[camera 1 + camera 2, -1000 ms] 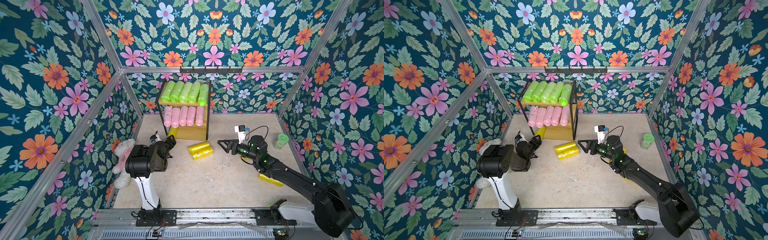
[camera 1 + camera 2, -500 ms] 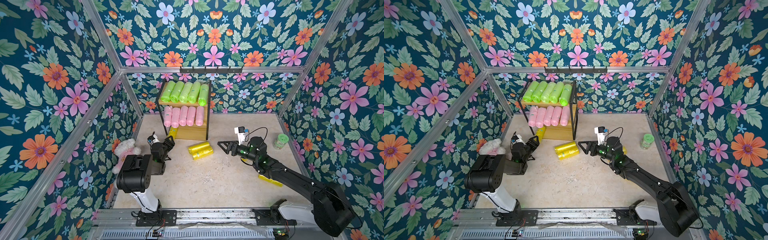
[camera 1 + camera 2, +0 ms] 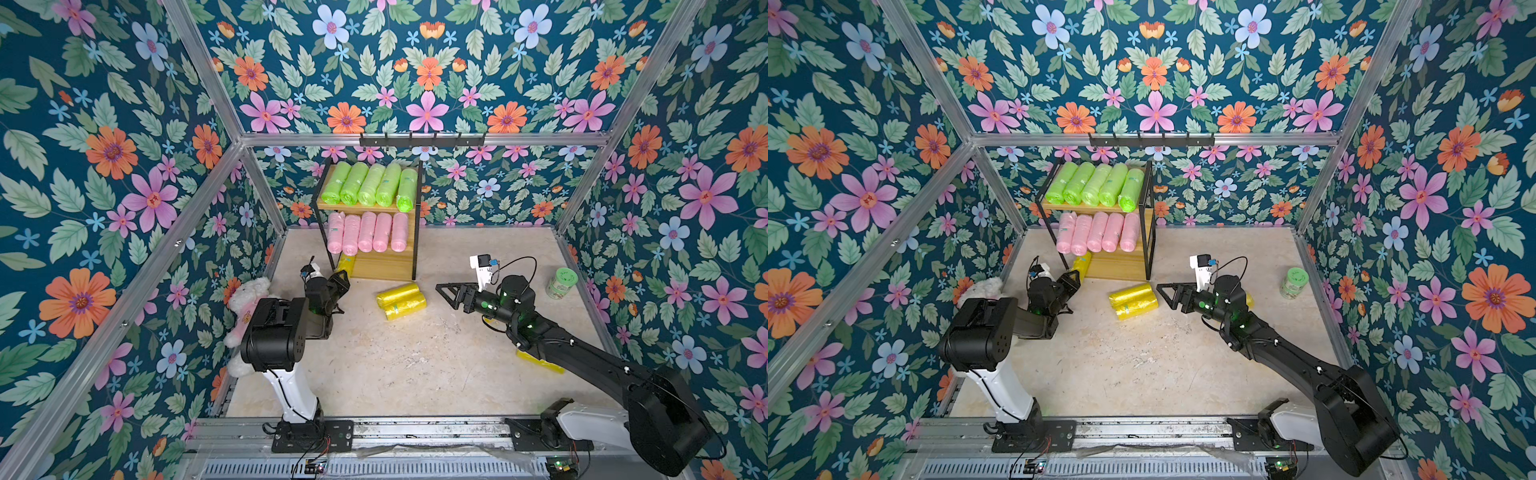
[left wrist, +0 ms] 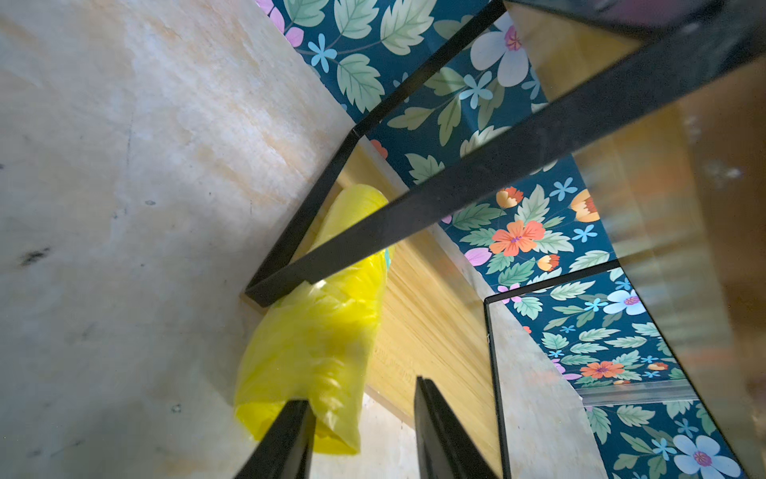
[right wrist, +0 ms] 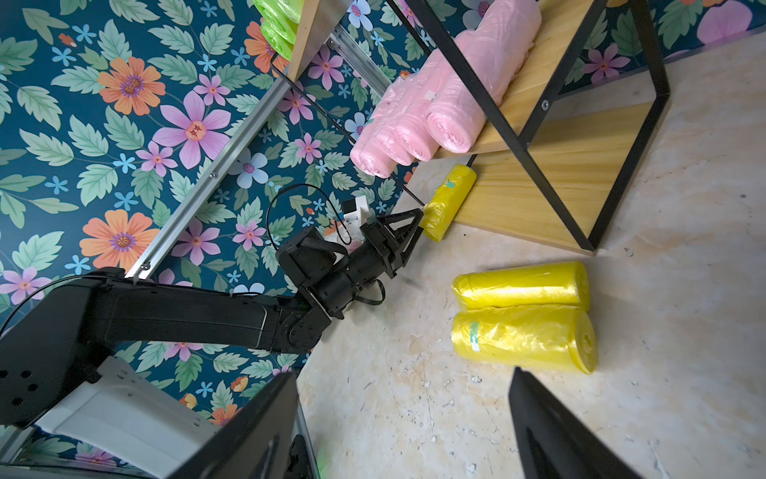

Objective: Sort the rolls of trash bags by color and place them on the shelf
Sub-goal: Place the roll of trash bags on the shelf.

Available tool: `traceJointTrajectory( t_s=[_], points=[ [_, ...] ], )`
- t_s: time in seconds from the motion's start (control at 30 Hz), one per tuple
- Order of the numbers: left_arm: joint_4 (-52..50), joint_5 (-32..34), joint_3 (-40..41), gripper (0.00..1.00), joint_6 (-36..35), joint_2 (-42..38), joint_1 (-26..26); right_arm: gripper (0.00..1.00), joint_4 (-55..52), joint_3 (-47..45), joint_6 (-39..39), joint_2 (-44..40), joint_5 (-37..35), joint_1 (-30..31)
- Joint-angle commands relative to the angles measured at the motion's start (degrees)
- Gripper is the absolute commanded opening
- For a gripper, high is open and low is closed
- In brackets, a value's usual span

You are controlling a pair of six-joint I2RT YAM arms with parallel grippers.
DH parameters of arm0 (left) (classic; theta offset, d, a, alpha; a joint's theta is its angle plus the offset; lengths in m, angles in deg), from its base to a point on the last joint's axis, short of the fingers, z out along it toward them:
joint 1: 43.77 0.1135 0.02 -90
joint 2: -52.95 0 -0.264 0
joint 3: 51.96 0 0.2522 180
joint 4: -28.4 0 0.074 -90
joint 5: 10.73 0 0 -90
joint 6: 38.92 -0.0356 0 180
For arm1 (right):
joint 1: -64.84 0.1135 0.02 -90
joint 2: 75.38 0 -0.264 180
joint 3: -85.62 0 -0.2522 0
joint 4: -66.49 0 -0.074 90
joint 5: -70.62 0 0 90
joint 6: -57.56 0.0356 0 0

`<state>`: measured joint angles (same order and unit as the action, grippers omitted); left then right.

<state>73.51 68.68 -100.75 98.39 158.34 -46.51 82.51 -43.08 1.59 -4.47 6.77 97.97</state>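
Yellow alone is unsorted: green rolls (image 3: 370, 185) are laid along the top board of the shelf (image 3: 382, 266) and pink rolls (image 3: 368, 232) along the middle, so the bottom board is judged kept for yellow. One yellow roll (image 4: 315, 344) is lodged at its corner, overhanging the edge, beside the left tool (image 4: 361, 392), whose jaws are parted on nothing. Two yellow rolls (image 3: 401, 300) are faced by the right tool (image 3: 444, 295), spread wide, empty.

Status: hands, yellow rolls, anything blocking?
Left hand slightly open, empty, at yellow roll overhanging shelf's bottom board. Right hand open, empty, facing two floor rolls. Frame leg close beside that roll.
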Motion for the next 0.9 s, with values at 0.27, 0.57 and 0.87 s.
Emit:
traceJointTrajectory(
  t_s=[0.27, 0.57, 0.87],
  points=[
    [1.3, 0.6, -5.7, 0.46, 0.3, 4.9, 0.1, 0.84, 0.7, 0.0, 0.3, -0.2, -0.9, 0.1],
    [1.3, 0.2, 3.0, 0.60, 2.0, -2.8, 0.1, 0.84, -9.0, 1.9, -4.8, 0.2, -8.0, -0.4],
    [-12.5, -4.2, 10.5, 0.68, 0.0, -21.2, -0.5, 0.87, -25.1, -0.1, -1.2, -3.4, -19.0, -14.1]
  ],
)
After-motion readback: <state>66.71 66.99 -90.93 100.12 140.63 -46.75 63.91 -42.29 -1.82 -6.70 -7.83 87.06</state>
